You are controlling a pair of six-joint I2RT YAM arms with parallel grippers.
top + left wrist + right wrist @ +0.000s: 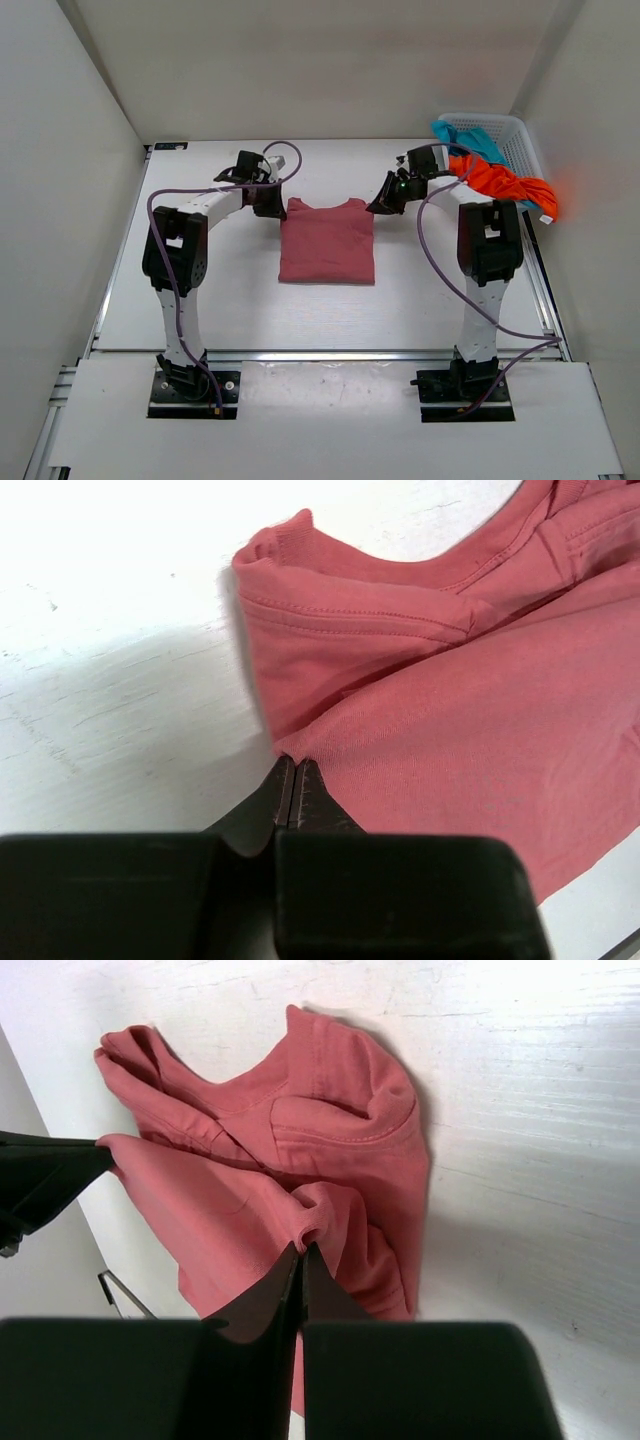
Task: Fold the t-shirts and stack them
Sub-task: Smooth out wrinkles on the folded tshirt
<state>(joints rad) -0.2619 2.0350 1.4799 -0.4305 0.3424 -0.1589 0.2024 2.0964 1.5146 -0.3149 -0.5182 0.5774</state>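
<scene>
Though overhead hides it, wrist views show left gripper (290, 767) and right gripper (301, 1252) — each pinching the pink t-shirt (327, 245).

Bright, even light is thrown from above; in the wrist views the white table (120, 600) is washed out by glare above the pink t-shirt (450, 710); a soft grey shadow is seen just right of it in the right wrist view; its folds are seen sharp.

Both arms reach forward, elbows up, wrists angled in toward each other. The left gripper (292, 765) and right gripper (301, 1250) both have jaws pinched tight, each nipping an edge of the pink shirt (326, 245).
</scene>
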